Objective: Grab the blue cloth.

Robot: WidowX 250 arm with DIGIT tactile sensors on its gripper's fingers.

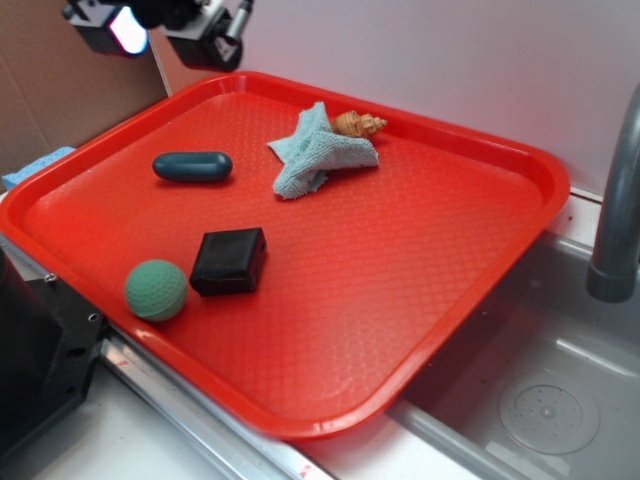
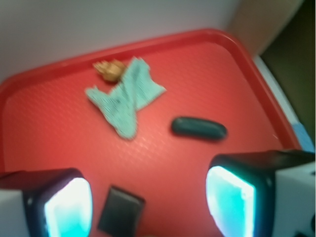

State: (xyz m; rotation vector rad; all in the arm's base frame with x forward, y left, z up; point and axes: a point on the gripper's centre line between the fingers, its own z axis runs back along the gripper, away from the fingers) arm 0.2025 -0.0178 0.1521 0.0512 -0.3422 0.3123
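The blue cloth point(image 1: 318, 150) lies crumpled near the back of the red tray point(image 1: 470, 250), its pointed corners spread out. In the wrist view the blue cloth point(image 2: 126, 96) sits well ahead of the jaws, in the upper middle. My gripper point(image 1: 165, 25) hovers high above the tray's back left corner, only partly in frame. Seen from the wrist, the gripper point(image 2: 149, 200) is open, its two glowing fingers wide apart with nothing between them but the tray floor far below.
A tan shell-like piece point(image 1: 358, 124) touches the cloth's far side. A dark teal capsule point(image 1: 192, 166), a black block point(image 1: 230, 261) and a green ball point(image 1: 156, 290) lie on the tray's left half. A sink basin point(image 1: 545, 400) and grey faucet point(image 1: 620, 200) are at the right.
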